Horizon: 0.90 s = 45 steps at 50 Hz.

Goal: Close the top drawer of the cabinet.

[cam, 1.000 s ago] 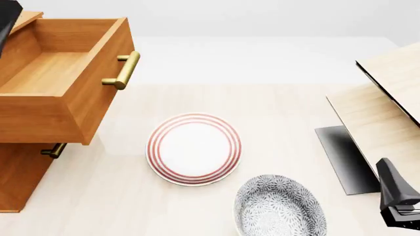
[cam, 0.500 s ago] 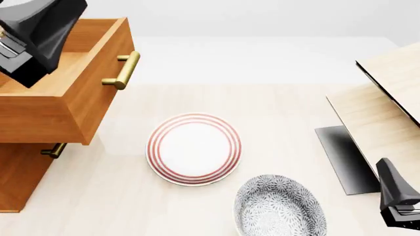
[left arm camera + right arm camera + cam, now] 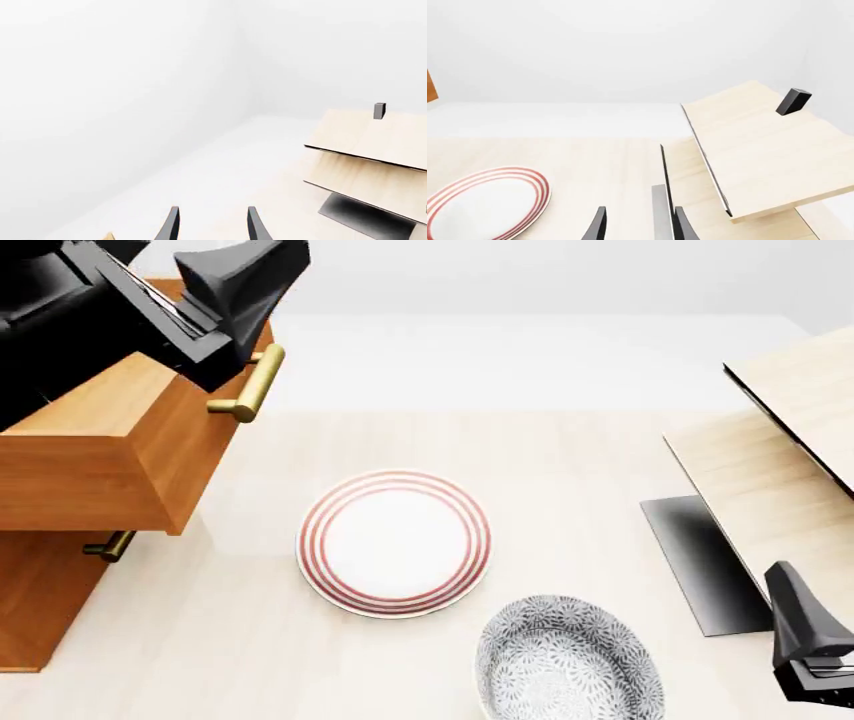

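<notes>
So the top drawer [image 3: 120, 455] is pulled well out of the cabinet [image 3: 40, 590], sitting at the left edge of the front view, its front panel facing the red-ringed plate [image 3: 394, 542] and its brass bar handle [image 3: 254, 383] sticking out toward the middle of the table [image 3: 561, 460]. The left gripper [image 3: 247, 285] is up over the drawer's open top, right above the handle end, big and dark in the front view. Its own wrist camera shows two thin dark fingertips [image 3: 172, 225] with a clear gap between them and nothing in there, so it's released, not holding anything; whether it touches the drawer's rim can't be told. A lower brass handle [image 3: 110, 545] peeks out under the drawer, on the cabinet's side nearest the plate. The blue-patterned bowl [image 3: 570, 660] sits just beside the plate, on the side away from the cabinet. Well apart from the cabinet, across the table, is the pale wood slanted structure [image 3: 787, 450] with a dark base [image 3: 701, 565]. The right gripper [image 3: 807, 650] hangs low next to that base, and its wrist view shows the fingertips [image 3: 600, 225] spread with nothing between them, the plate off to one side.
</notes>
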Motion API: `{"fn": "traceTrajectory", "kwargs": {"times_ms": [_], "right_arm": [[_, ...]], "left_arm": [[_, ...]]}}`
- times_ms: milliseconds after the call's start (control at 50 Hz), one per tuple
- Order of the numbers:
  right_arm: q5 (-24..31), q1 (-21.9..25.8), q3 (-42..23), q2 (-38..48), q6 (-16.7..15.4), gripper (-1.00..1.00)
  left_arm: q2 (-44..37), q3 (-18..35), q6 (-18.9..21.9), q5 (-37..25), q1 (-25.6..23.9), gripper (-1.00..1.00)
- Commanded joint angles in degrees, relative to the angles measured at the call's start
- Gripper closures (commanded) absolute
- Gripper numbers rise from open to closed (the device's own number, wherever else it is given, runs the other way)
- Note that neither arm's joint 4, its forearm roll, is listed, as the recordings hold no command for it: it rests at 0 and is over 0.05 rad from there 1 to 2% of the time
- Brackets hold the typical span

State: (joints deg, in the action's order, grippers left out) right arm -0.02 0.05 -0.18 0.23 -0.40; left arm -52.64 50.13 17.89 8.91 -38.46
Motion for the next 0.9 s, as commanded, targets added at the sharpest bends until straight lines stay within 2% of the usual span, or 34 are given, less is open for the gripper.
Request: {"fn": "traceTrajectory", "kwargs": {"times_ms": [20, 140, 280, 340, 380, 400, 420, 480, 500, 720, 900], "right_arm": [[0.0, 0.0, 0.0, 0.0, 0.0, -1.00], [0.0, 0.0, 0.0, 0.0, 0.0, -1.00], [-0.1, 0.0, 0.0, 0.1, 0.1, -1.00], [-0.1, 0.0, 0.0, 0.1, 0.0, -1.00], [-0.1, 0.0, 0.0, 0.1, 0.0, -1.00], [-0.1, 0.0, 0.0, 0.1, 0.0, -1.00], [-0.1, 0.0, 0.0, 0.1, 0.0, -1.00], [-0.1, 0.0, 0.0, 0.1, 0.0, -1.00], [-0.1, 0.0, 0.0, 0.1, 0.1, -1.00], [-0.1, 0.0, 0.0, 0.1, 0.0, -1.00], [-0.1, 0.0, 0.0, 0.1, 0.0, -1.00]], "left_arm": [[-5.5, 3.7, 1.1, -1.4, -1.6, -1.00], [-7.2, 5.1, 1.5, -2.6, -3.1, -1.00], [-9.3, 5.8, -0.1, -3.2, -3.6, -1.00], [-10.9, 7.1, -1.9, -4.4, -3.9, -1.00], [-14.6, 9.6, -5.9, -6.2, -3.6, -1.00], [-14.6, 9.7, -5.9, -6.2, -3.6, -1.00], [-15.5, 10.4, -8.0, -6.9, -3.7, -1.00], [-16.6, 10.7, -8.7, -6.9, -3.7, -1.00], [-22.3, 13.5, -14.1, -7.8, -4.2, -1.00], [-24.1, 14.2, -16.1, -7.7, -3.8, -1.00], [-26.8, 14.3, -19.2, -7.2, -2.5, -1.00]]}}
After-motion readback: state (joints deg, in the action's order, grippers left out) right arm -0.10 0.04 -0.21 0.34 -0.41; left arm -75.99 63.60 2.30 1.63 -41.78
